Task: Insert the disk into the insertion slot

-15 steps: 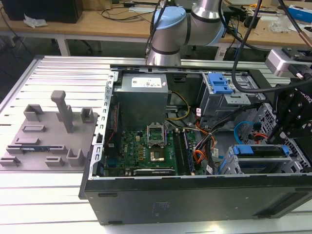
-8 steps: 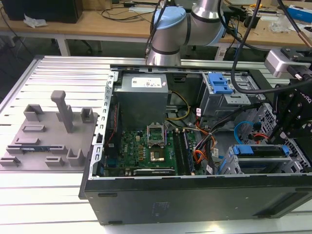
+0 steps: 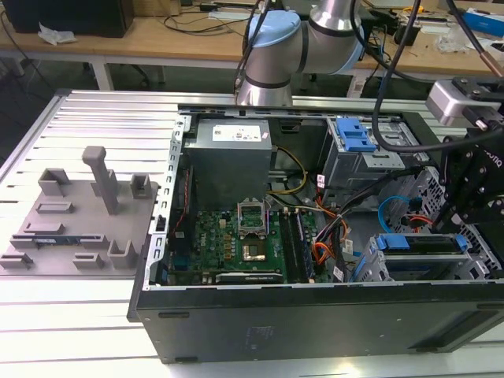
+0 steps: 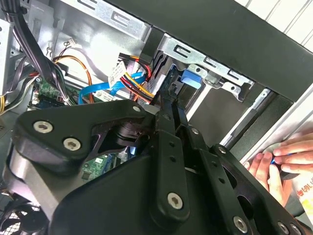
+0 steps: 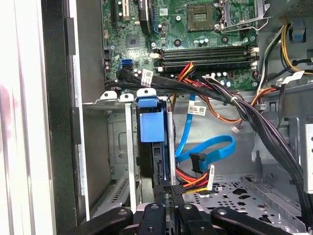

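Observation:
The disk [image 3: 421, 243] stands on edge in the insertion slot [image 3: 368, 269], a grey metal cage at the case's corner on the exterior view's right. Its bright blue carrier handle [image 5: 149, 126] points toward the motherboard, level with the cage's rim [image 5: 108, 101]. The disk's dark edge [image 5: 149, 169] runs back to my gripper [image 5: 168, 211], whose black fingers [image 5: 152, 214] are shut on its rear end. In the second wrist view the fingers [image 4: 168, 115] reach toward the blue handle [image 4: 190, 78] inside the cage [image 4: 195, 55]. My gripper [image 3: 463, 224] hangs over the case's edge.
A bundle of black, orange and blue cables [image 5: 215, 147] runs beside the slot. The motherboard [image 3: 236, 236] fills the case's middle, with a larger silver cage and its blue latch [image 3: 354, 134] behind. A person's hand [image 4: 274, 164] rests outside the case wall. Grey fixtures [image 3: 79, 213] stand on the table.

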`<action>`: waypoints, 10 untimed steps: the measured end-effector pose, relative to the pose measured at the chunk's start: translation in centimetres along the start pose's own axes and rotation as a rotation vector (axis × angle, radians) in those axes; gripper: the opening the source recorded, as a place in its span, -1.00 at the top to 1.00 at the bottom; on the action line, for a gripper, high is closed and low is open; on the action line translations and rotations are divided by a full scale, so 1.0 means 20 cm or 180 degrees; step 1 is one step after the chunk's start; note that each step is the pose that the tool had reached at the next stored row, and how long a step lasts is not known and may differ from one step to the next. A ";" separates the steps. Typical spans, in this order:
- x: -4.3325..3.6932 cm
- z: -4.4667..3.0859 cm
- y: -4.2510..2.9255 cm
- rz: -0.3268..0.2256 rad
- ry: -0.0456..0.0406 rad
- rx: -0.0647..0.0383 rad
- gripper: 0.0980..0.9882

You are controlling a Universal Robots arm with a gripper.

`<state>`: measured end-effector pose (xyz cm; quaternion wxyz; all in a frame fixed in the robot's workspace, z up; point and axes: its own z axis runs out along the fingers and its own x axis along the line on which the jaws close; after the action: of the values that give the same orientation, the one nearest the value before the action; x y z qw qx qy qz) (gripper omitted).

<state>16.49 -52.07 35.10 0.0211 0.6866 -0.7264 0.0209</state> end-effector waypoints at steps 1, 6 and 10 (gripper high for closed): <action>0.001 0.001 0.000 -0.0012 0.0000 0.0001 0.85; 0.003 0.002 0.000 -0.0054 0.0001 0.0005 0.85; 0.003 0.002 0.000 -0.0056 0.0000 0.0005 0.85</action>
<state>16.49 -52.14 35.06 0.0208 0.6930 -0.7203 0.0213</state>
